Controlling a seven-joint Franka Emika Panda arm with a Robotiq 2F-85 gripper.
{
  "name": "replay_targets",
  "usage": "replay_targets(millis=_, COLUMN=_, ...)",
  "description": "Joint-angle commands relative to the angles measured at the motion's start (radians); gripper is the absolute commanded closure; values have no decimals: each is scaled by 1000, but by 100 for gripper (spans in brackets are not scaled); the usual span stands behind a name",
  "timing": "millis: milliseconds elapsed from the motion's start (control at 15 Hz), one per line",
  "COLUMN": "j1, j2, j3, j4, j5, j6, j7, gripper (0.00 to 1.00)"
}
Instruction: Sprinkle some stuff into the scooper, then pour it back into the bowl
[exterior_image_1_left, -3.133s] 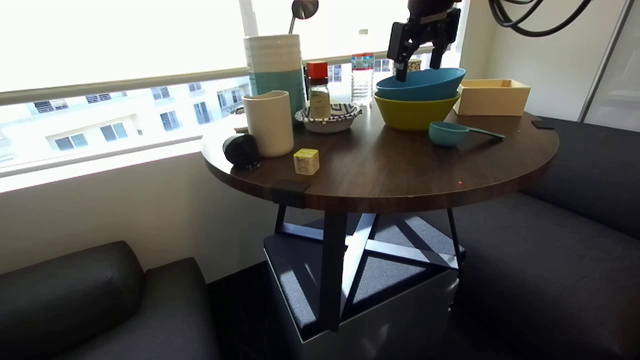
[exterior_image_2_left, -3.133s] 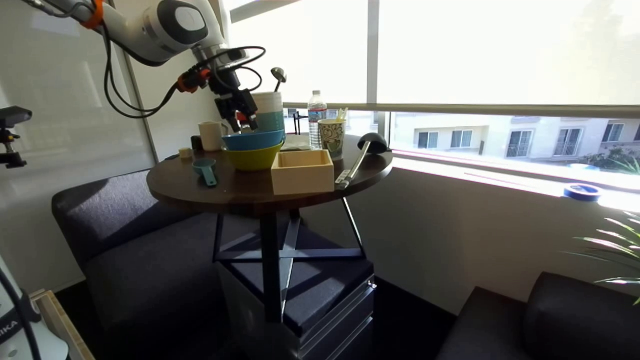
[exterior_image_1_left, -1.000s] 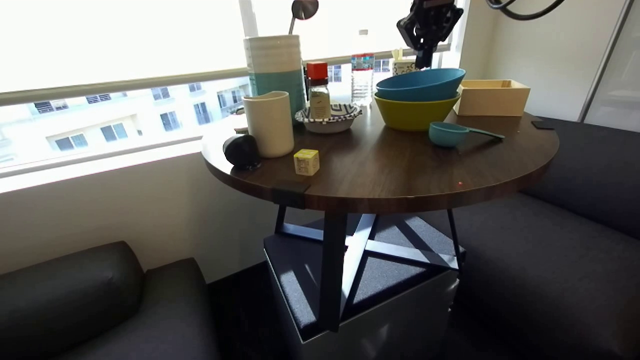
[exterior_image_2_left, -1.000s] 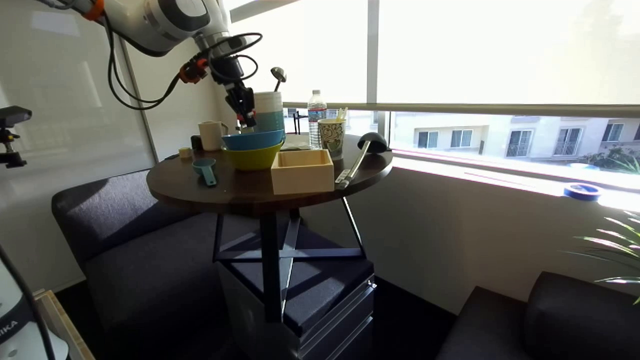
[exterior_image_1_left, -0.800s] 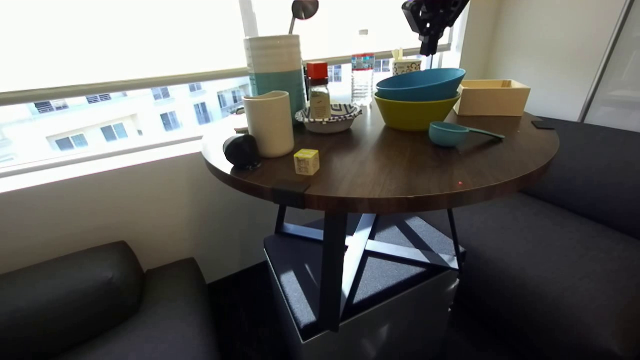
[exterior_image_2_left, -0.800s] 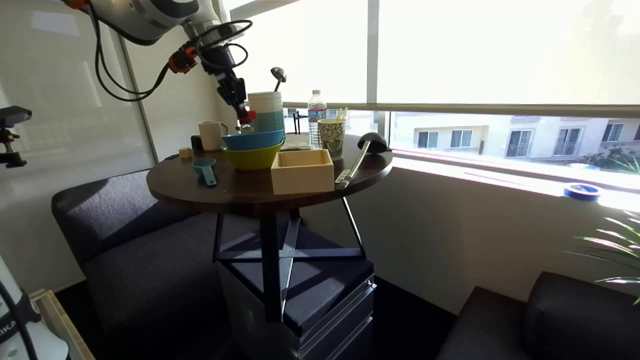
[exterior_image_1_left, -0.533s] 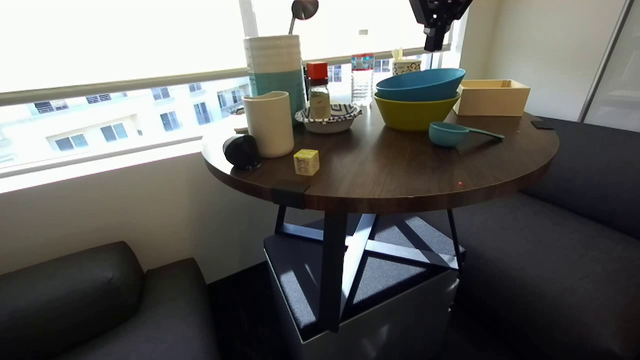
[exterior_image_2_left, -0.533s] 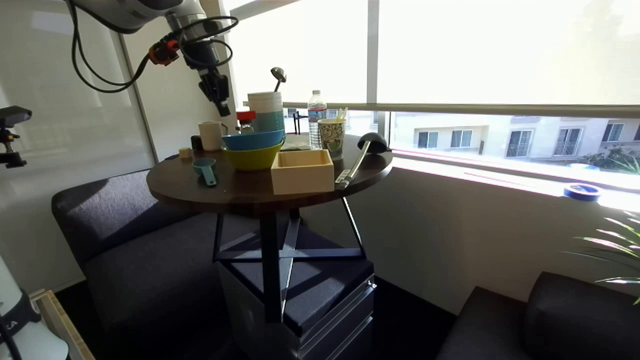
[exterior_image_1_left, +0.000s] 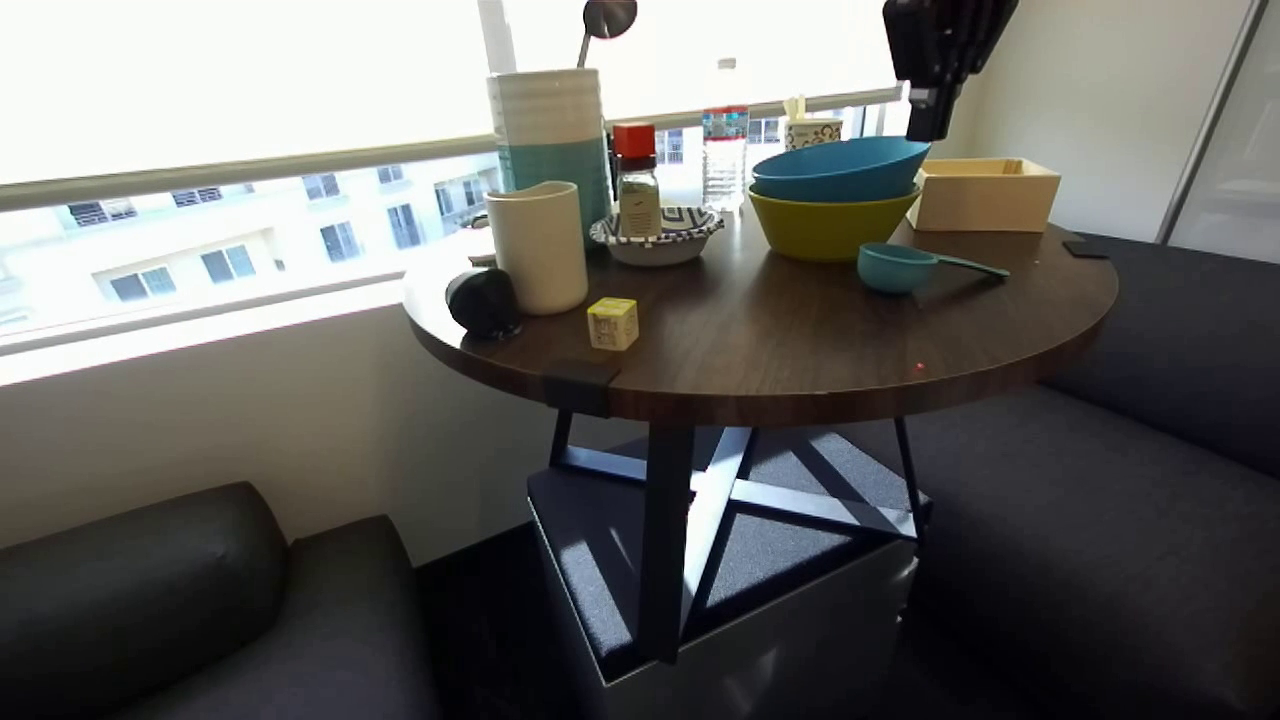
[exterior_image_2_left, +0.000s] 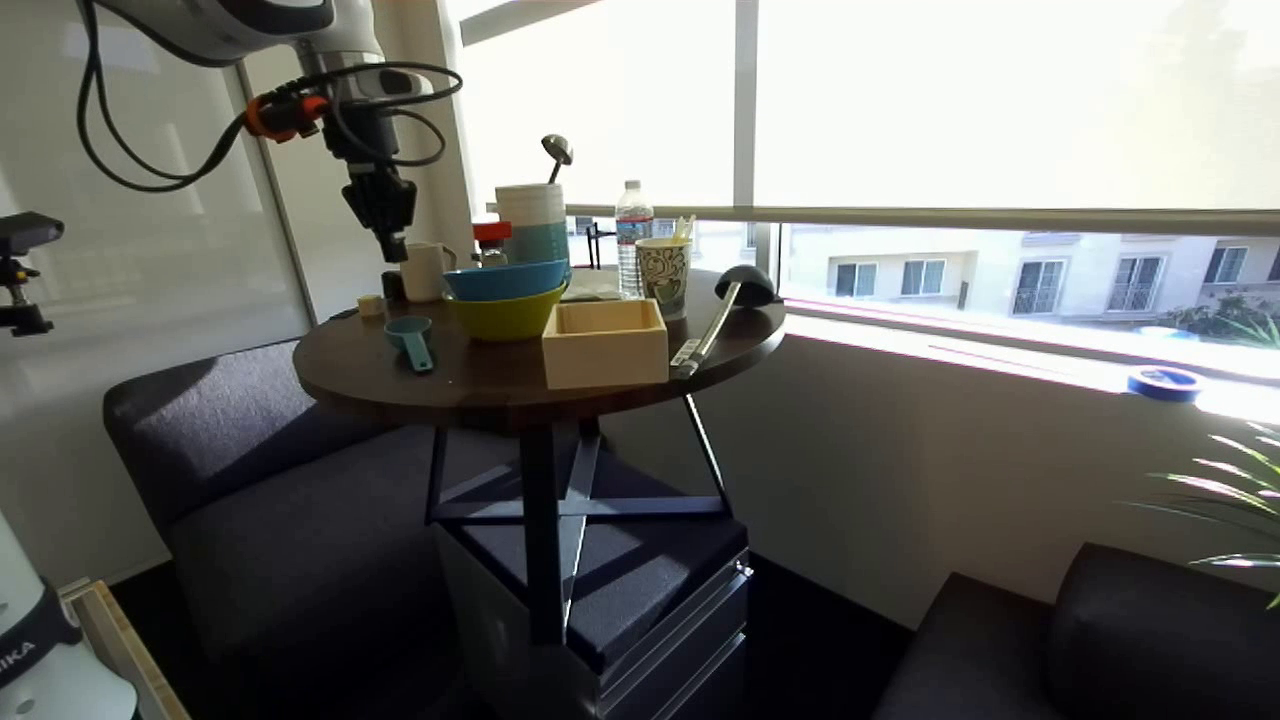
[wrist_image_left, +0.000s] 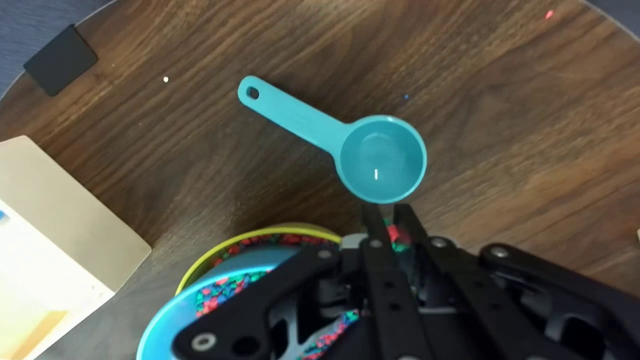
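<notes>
Scooper (wrist_image_left: 345, 142) lying just ahead of the fingers (wrist_image_left: 372, 225), cup end nearest

Table (wrist_image_left: 525, 150): filling most of the wrist view.
Blue bowl (wrist_image_left: 177, 315): sitting at lower left, resting in a yellow-green bowl (exterior_image_1_left: 830, 232), holding coloured bits (wrist_image_left: 215, 300).
Gripper (wrist_image_left: 388, 217): showing at bottom centre, jaws standing almost together. In an exterior view the fingertips (exterior_image_2_left: 394, 247) are hanging higher in the frame than the scooper, apart from it.
Scooper: lying at centre on the table, handle running to upper left, cup sitting directly above the fingertips in the wrist frame.
Red and green bits (wrist_image_left: 394, 233): showing in the thin gap, apparently being pinched.

Judgement: sprinkling is pending. The move is calling for a short shift toward the top of the wrist frame; releasing at the cup's near rim is risking a spill.
</notes>
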Motion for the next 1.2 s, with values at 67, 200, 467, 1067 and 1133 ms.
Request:
replay_targets(millis=67, j1=19, j2=-35, j3=-21, j4=-107, j5=59, j6=53, j7=-109, gripper=97)
replay_targets(millis=200, j1=22, j2=-28, j3=-24, j4=-129, j5=74, j6=83, j7=-134, gripper=97)
replay_targets(millis=467, j1=25, j2=-18, j3=-31, j4=-167, j5=112, j6=177, j7=-173, gripper=97)
replay_targets(millis=1067, j1=27, j2=8, j3=-53, j4=-211, j5=139, j6=290, j7=-219, gripper=97)
replay_targets(millis=1133, j1=28, j2=15, j3=-56, j4=-213, j5=146, j6=295, j7=-228, gripper=97)
